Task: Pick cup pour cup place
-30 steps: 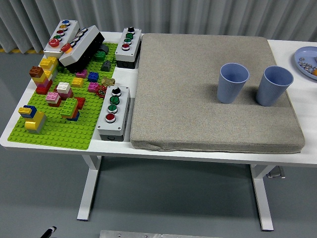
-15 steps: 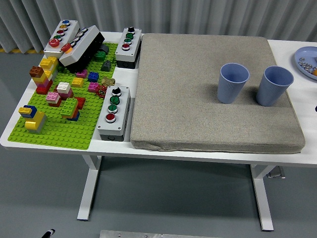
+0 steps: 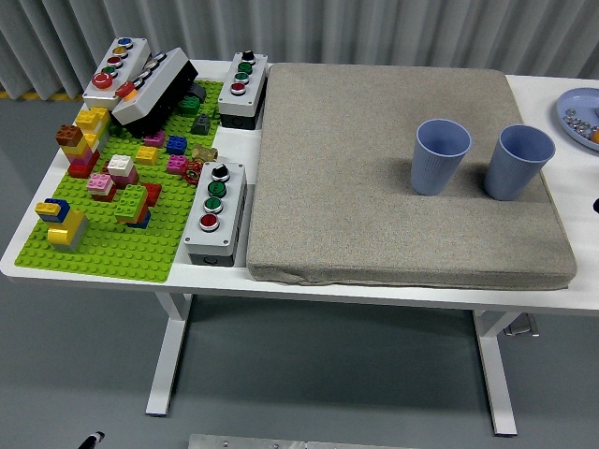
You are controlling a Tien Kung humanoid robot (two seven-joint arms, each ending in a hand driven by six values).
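Two blue-grey cups stand upright and side by side on the right half of a grey-beige mat (image 3: 374,206). The left cup (image 3: 441,155) and the right cup (image 3: 520,162) are a little apart, and both look empty from here. A small dark tip of my right hand (image 3: 596,202) shows at the picture's right edge, to the right of the right cup and not touching it. Too little of it shows to tell its shape. My left arm is out of view but for a small tip at the bottom left.
A blue plate (image 3: 578,105) with small items sits at the far right. On the left lies a green baseplate (image 3: 112,248) with several coloured bricks. Grey button boxes (image 3: 214,213) (image 3: 241,89) (image 3: 116,73) and a tilted black box (image 3: 157,92) stand around it.
A dark tip of the right hand has come in at the right edge, slightly further now. The cups have not moved.
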